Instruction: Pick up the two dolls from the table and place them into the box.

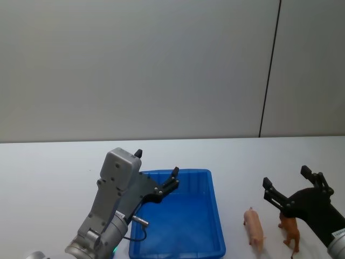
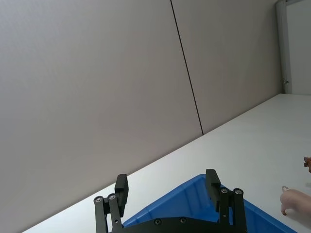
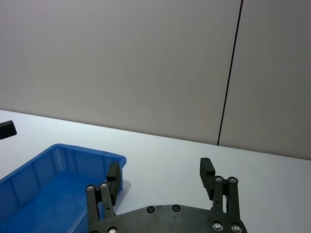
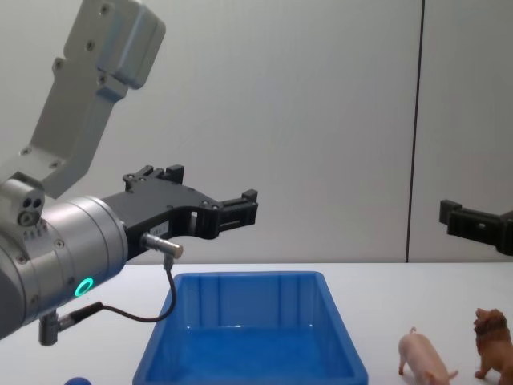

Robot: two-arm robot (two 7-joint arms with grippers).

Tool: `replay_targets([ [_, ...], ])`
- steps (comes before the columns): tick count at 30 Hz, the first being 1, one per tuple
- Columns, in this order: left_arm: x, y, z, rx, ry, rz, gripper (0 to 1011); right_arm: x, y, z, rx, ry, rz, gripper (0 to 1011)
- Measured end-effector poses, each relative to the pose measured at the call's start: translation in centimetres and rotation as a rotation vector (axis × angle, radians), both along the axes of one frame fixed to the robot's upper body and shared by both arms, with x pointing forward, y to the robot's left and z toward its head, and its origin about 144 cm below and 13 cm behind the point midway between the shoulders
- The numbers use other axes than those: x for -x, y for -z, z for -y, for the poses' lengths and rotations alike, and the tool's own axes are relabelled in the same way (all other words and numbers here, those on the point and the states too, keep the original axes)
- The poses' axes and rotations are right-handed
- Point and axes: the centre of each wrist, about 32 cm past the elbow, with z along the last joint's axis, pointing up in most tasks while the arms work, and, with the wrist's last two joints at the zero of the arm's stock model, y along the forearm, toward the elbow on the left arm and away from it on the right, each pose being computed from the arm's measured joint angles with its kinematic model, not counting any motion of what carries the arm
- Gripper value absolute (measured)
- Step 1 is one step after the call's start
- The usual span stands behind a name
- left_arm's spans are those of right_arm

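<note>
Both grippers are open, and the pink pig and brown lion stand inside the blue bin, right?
Not inside: the head view shows the pale pink plastic pig and reddish-brown plastic lion standing on the white table, right of the bright blue plastic bin. The left gripper and right gripper are open.

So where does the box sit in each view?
Head: box bottom centre, left of the pig.
Left wrist: box behind the open left gripper.
Right wrist: box beside the open right gripper.
Chest: box bottom centre, below the left gripper.
Shared landmark: the dark wall seam.
</note>
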Motion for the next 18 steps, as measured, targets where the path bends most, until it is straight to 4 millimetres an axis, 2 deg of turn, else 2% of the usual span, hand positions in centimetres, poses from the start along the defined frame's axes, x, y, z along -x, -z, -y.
replay_targets([
  [18, 0.00, 0.00, 0.00, 0.000, 0.000, 0.000, 1002, 0.00, 0.00, 0.00, 0.000, 0.000, 0.000, 1001],
])
